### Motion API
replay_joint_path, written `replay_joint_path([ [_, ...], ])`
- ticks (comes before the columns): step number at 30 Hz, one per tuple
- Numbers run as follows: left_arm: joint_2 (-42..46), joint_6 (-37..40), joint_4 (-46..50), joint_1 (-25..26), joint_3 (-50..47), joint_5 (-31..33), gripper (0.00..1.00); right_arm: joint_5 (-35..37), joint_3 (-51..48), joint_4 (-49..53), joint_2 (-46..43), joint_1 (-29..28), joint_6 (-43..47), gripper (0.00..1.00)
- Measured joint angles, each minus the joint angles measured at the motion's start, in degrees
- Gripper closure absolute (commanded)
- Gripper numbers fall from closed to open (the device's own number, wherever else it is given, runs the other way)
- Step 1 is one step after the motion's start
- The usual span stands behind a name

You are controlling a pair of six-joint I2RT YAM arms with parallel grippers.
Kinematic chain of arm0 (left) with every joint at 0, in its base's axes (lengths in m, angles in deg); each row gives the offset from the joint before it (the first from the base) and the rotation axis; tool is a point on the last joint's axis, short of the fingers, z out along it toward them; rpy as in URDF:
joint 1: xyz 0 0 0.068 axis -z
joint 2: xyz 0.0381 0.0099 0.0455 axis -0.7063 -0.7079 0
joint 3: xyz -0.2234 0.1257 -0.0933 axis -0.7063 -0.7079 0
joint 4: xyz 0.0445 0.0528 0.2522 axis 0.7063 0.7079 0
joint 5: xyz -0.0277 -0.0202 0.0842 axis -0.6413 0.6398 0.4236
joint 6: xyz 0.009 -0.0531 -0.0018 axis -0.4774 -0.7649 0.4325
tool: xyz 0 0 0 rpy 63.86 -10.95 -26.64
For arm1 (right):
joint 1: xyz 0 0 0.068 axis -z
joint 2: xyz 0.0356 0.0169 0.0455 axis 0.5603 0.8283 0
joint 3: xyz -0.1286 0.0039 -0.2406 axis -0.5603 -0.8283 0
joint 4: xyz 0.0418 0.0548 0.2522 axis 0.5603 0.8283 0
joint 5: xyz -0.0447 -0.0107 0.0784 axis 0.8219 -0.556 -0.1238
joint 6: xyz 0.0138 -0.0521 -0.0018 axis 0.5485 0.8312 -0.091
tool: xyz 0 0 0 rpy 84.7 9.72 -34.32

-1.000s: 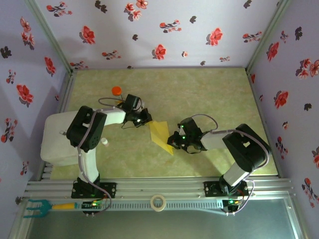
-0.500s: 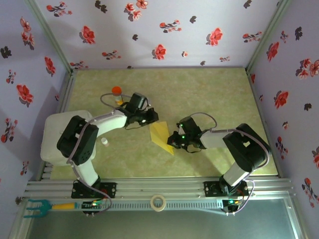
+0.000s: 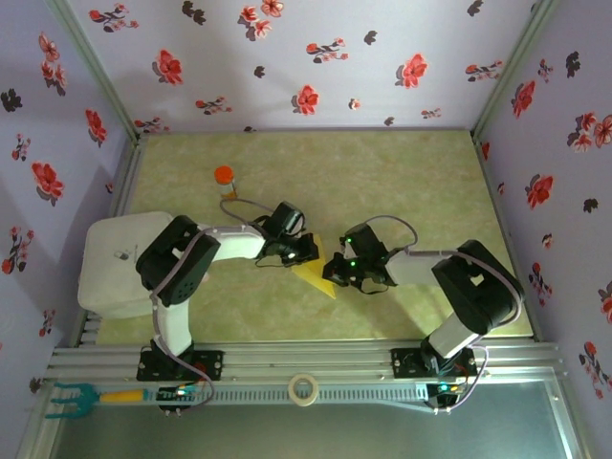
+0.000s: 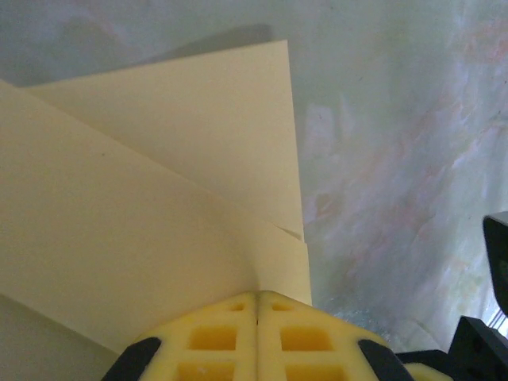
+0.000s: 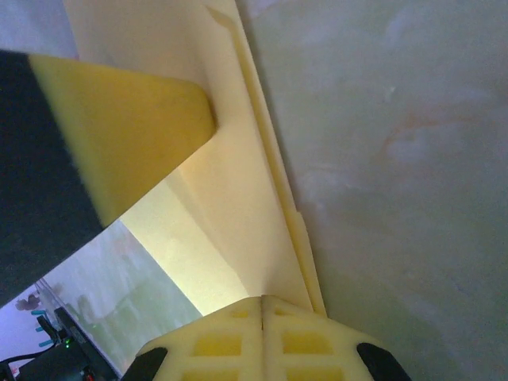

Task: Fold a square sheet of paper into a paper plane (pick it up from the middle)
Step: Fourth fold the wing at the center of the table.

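So the yellow paper (image 3: 316,278) is lying folded on the green mat, a pointed wedge with its tip aimed at the near edge, and both arms have come in on it from either side.

The left gripper (image 3: 304,254) is over the middle of the paper. In its own wrist view the left gripper (image 4: 256,305) has both yellow pads pressed flat together with no gap, and the paper (image 4: 159,198) comes straight out of that seam, so it's pinched tight on the sheet. You can see two layers fanning out, with one folded flap lying on top of the other.

The right gripper (image 3: 335,271) is right at the paper's right edge. Up close the right gripper (image 5: 262,309) looks the same: pads squeezed together and clamped on the paper (image 5: 230,198), which runs away from it as a stack of thin edges. Another yellow pad on a black finger (image 5: 127,127) sits over the sheet's upper left.

An orange-capped bottle (image 3: 224,178) stands well away from the paper, off to the far left.
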Motion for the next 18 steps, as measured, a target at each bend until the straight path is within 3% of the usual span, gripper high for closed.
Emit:
replay_joint_path([
  [6,0.0,-0.1,-1.5,0.0,-0.6,-0.1,0.94,-2.0,-0.4,0.5,-3.8,-0.3,0.0,0.97],
  [18,0.0,-0.2,-1.7,0.0,-0.8,-0.3,0.94,-3.7,-3.9,-2.9,-0.7,-0.3,0.1,0.97],
])
